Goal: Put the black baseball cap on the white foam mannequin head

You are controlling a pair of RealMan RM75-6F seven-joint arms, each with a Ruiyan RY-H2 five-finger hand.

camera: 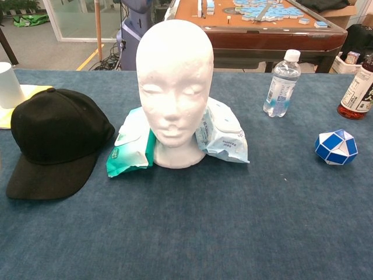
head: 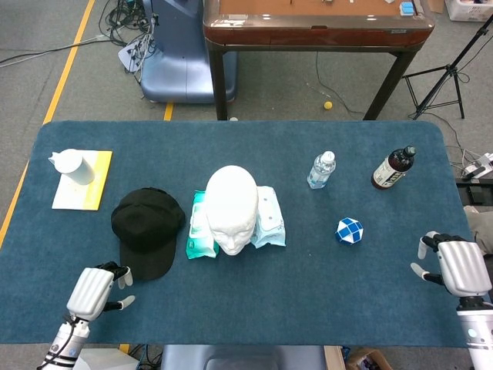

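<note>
Your left hand hovers empty, fingers loosely spread, over the tabletop's near edge just beside the brim of the black baseball cap, which lies left of the white foam mannequin head, brim pointing toward you, while your right hand waits open-fingered at the near right corner.

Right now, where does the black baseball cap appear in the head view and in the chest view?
Head view: black baseball cap lies left of centre, its brim toward the near edge, just beyond the left robot hand.
Chest view: the cap fills the left side, brim toward the camera.
Shared landmark: the white foam mannequin head stands at the cap's right in both views.
</note>
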